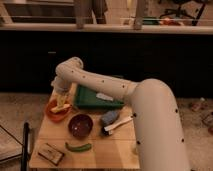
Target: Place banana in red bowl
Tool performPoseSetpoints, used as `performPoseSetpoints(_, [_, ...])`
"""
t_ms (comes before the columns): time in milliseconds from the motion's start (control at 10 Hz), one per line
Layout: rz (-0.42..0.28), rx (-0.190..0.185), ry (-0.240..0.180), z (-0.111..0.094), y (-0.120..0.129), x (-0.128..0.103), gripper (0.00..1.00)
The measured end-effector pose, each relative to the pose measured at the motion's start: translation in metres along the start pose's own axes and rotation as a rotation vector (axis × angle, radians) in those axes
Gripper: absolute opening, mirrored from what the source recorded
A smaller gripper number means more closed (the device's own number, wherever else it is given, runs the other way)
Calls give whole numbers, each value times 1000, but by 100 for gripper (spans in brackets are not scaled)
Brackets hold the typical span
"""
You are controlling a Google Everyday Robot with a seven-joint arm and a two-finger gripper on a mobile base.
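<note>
The red bowl [52,113] sits at the far left of the small wooden table [107,145]. The pale yellow banana [61,106] lies over the bowl's middle, directly under my gripper [61,97]. The gripper hangs at the end of the white arm, which reaches in from the right, just above the bowl. The gripper seems to touch the banana's top end; I cannot tell whether it grips it.
A dark maroon bowl [80,125] stands right of the red bowl, with a green pod [78,147] in front of it. A green tray [97,97] is at the back. A blue object [109,118], a white-handled tool [120,125] and a brown packet [51,153] also lie on the table.
</note>
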Motion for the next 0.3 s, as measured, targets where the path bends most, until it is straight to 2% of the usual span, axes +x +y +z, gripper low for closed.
performPoseSetpoints(300, [1, 9, -2, -15, -1, 7, 80])
